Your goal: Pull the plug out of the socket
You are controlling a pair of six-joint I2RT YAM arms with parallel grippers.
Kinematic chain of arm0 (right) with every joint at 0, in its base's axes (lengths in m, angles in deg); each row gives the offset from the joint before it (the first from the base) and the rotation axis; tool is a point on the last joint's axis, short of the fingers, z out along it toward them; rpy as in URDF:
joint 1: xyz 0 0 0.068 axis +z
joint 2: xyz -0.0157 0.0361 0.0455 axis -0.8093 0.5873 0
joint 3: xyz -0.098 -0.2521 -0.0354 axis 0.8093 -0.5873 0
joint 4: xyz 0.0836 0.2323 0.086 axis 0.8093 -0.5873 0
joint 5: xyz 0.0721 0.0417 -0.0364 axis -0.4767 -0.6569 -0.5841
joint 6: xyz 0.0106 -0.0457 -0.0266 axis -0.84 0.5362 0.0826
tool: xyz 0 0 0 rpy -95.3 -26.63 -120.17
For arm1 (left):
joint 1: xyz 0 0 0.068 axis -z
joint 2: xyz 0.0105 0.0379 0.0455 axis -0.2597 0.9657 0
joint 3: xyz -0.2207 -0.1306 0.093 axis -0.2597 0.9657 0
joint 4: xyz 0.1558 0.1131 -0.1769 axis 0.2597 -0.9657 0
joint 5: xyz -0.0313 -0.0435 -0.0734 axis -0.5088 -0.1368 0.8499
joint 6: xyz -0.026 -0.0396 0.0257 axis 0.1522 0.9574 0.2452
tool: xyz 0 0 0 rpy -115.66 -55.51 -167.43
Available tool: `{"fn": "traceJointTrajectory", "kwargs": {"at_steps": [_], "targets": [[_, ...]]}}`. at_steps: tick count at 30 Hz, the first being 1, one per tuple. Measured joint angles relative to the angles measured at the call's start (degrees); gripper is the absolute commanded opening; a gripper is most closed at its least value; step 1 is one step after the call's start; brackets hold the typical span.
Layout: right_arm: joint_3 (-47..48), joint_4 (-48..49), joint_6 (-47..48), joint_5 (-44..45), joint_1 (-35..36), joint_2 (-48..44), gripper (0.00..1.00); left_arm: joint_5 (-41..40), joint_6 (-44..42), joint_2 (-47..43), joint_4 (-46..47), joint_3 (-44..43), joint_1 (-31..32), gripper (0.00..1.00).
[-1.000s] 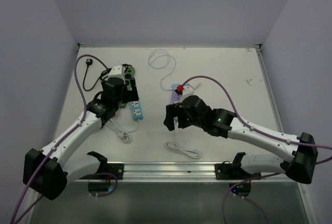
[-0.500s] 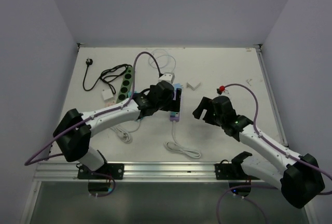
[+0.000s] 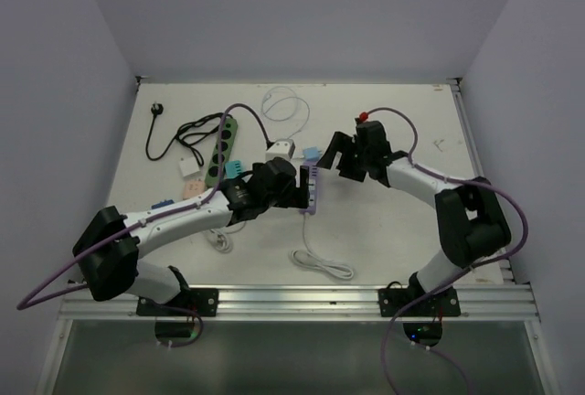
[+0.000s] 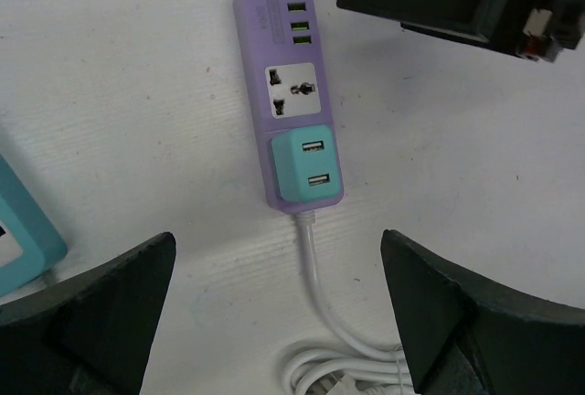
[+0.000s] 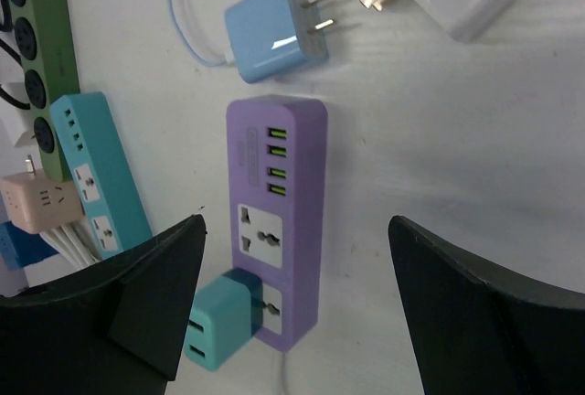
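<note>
A purple power strip lies mid-table, also in the left wrist view and the right wrist view. A teal USB plug sits in its end socket by the white cord; in the right wrist view the plug leans out sideways. My left gripper is open and empty beside and above the strip, its fingertips wide apart near the cord end. My right gripper is open and empty, hovering at the strip's far right, its fingertips apart near the blue charger.
A blue charger lies just beyond the strip. A teal strip, a green strip, a peach cube adapter and a white adapter lie left. The strip's white cord coils near the front.
The right gripper has swung from the right of the strip to its far side. The left gripper has drawn back a little to the left, uncovering the purple strip.
</note>
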Motion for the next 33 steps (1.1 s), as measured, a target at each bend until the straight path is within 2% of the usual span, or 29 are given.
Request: {"fn": "traceJointTrajectory", "kwargs": {"at_steps": [3,8,16,22,27,28,31,32,33], "targets": [[5.6,-0.3,1.0,-2.3,0.0,5.8,0.86,0.0,0.2,-3.5,0.6,2.6,0.0,0.98],[13.7,-4.0,2.3,-2.8,1.5,12.8,0.87,0.3,0.3,-4.5,1.8,5.7,0.0,0.98],[26.2,-15.2,4.1,4.8,8.0,19.9,0.84,0.2,0.3,-4.9,3.6,7.5,0.0,0.97],[29.2,-19.8,4.2,8.6,9.0,25.0,0.8,0.2,0.0,-5.0,5.7,8.3,0.3,0.96],[30.6,-21.8,4.4,10.4,9.6,25.6,0.68,-0.9,-0.2,-3.6,6.8,7.4,0.6,0.94],[30.6,-22.3,4.4,10.6,9.7,25.8,0.62,-1.3,-0.3,-2.8,6.9,6.8,0.7,0.93],[30.6,-22.3,4.4,11.3,10.0,25.9,0.52,-2.2,-0.3,0.5,7.1,4.4,0.7,0.92],[30.6,-22.3,4.4,11.5,10.1,25.9,0.44,-2.6,-0.3,1.8,7.1,3.3,0.7,0.91],[30.6,-22.3,4.4,11.7,10.1,25.9,0.4,-3.0,-0.3,3.1,7.1,2.2,0.7,0.91]]}}
